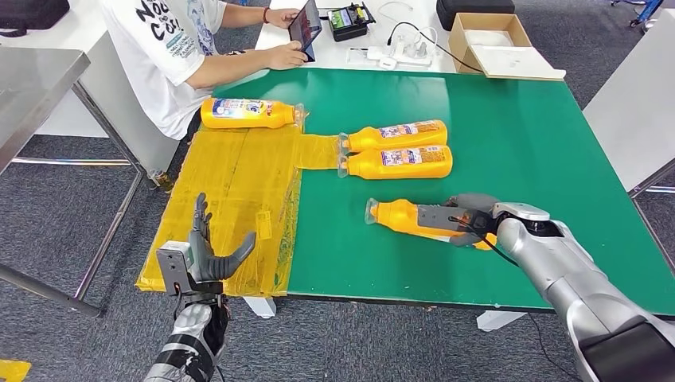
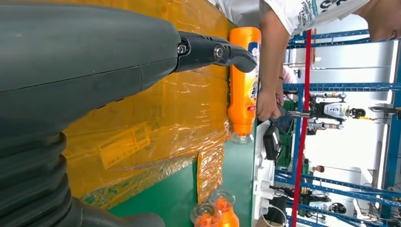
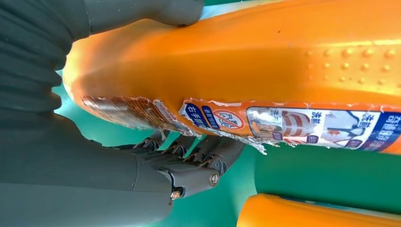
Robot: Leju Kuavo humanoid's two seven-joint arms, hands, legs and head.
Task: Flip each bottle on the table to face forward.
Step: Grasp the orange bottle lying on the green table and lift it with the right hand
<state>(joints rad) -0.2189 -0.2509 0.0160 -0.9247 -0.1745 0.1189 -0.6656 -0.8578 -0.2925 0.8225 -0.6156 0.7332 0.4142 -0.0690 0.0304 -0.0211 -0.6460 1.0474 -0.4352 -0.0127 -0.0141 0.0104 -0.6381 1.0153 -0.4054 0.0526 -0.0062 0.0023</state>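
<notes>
Several orange bottles lie on the green table. My right hand grips the nearest bottle around its body; close up, this held bottle shows a torn label, with my fingers curled under it. Two more bottles lie side by side further back, one behind the other, both labels up. A fourth bottle rests at the far left on yellow plastic sheeting, and appears as the bottle in the left wrist view. My left hand hovers open over the sheeting's near edge.
A person in a white shirt sits at the table's far left corner holding a tablet. A cardboard box and a power strip lie on the white table behind. A steel table stands at the left.
</notes>
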